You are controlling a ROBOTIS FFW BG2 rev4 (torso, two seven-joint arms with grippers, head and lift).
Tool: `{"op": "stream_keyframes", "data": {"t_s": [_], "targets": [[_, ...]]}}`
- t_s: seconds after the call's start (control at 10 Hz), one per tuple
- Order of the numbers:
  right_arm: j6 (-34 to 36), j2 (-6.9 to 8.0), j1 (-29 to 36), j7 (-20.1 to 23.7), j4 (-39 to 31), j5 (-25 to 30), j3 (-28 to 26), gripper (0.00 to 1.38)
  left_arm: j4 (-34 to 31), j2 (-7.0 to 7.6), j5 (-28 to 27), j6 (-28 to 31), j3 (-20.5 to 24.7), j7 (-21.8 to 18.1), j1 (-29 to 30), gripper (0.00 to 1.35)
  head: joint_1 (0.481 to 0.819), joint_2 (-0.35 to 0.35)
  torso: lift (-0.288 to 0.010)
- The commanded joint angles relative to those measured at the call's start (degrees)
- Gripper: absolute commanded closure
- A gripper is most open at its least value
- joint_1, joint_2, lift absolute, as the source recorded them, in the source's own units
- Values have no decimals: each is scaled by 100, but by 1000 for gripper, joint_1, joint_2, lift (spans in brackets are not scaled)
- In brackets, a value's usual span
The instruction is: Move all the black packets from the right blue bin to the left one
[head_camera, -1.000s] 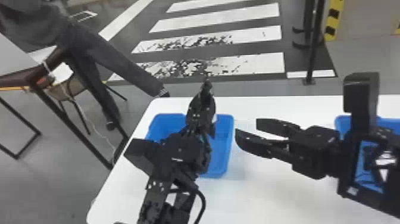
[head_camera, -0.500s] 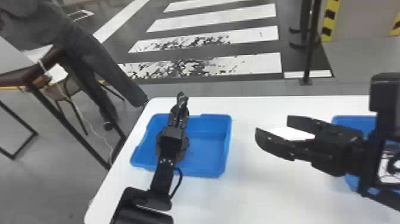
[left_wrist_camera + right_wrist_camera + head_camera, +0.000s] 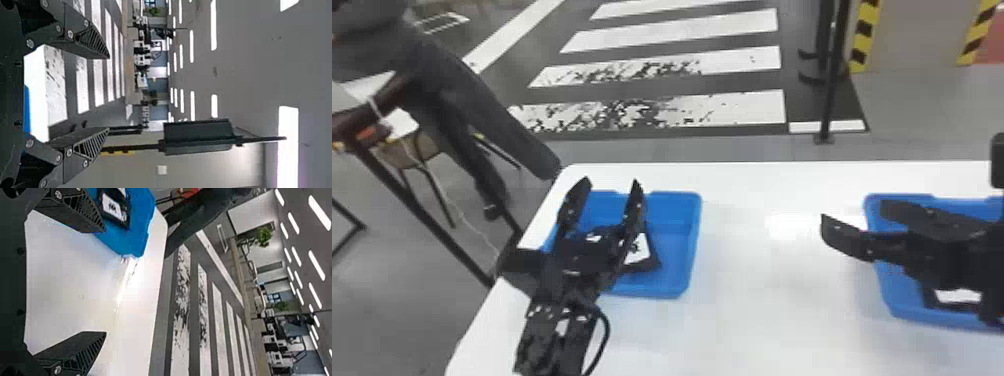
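Opening up over the left bin: the left gripper had gone from nearly closed to wide apart, with nothing seen between its fingers, and a white-marked black packet lay in that bin, beside and below them.
What the opening meant: it looked like an empty gripper opening high over the bin, and that packet, already lying there, probably counted as moved.
Right gripper: it had shifted away from the middle of the table toward the right bin; its fingers stood well parted, nothing seen between them, near that bin's left rim.
Packet to fetch: another dark packet, also white-marked, lay in the right bin, partly hidden by the right arm; it seemed the likely next pick, so the job did not look finished.
In the way: the right arm covered much of its bin, and how many packets were left there could not be told; the left arm and its gripper hid part of the other bin, so the count there was uncertain too.
No snag on the left: the left fingers were already well above the packet and the rim.
Farther off: a striped floor and a black post stood beyond the table, well apart from the work.
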Motion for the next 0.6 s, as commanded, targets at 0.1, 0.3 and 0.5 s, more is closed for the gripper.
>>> {"op": "stream_keyframes", "data": {"t_s": [0.1, 0.3, 0.5], "targets": [[473, 83, -286, -237, 683, 365, -264, 94, -1247, -75, 732, -68, -551, 3, 990, 82, 695, 148, -140], [1050, 74, -694, -474, 1217, 650, -253, 94, -1444, 13, 892, -237, -722, 3, 1074, 85, 695, 60, -140], [1725, 57, -862, -703, 1372, 742, -195, 94, -1472, -5, 470, -448, -665, 3, 1117, 88, 695, 19, -140]]}}
